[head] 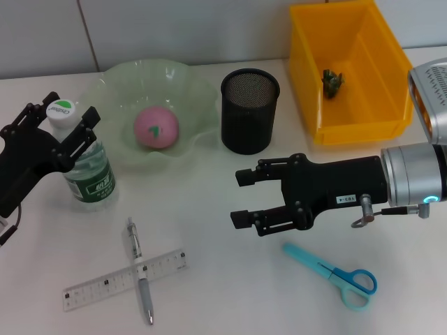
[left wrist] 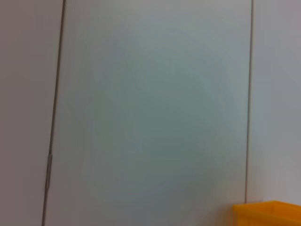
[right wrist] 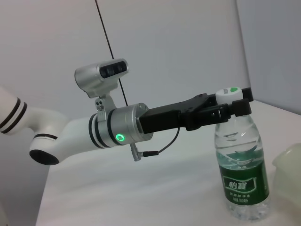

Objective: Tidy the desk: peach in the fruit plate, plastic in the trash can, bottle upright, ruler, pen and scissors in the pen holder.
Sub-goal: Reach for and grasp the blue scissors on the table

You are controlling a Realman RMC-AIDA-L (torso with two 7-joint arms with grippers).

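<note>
One bottle (head: 86, 165) stands upright at about 9 o'clock on the desk (head: 230, 293), cap up, and the left end effector (head: 66, 125) is opening around its neck. The right wrist view shows that release from the side, which the head view only gives from above; the left wrist view just gets wall and a corner of the yellow bin (left wrist: 268, 213). Right end effector (head: 244, 197) hovers mid-desk, jaws apart, holding nothing, pointing toward 9. One ruler (head: 124, 278) lies running roughly 8 to 2, one pen (head: 139, 270) crosses it along 12–6. One pair of scissors (head: 334, 273) at 5 o'clock, blades toward 10. One peach (head: 156, 128) sits in the green plate (head: 192, 87), one mesh pen holder (head: 249, 111) beside it.
</note>
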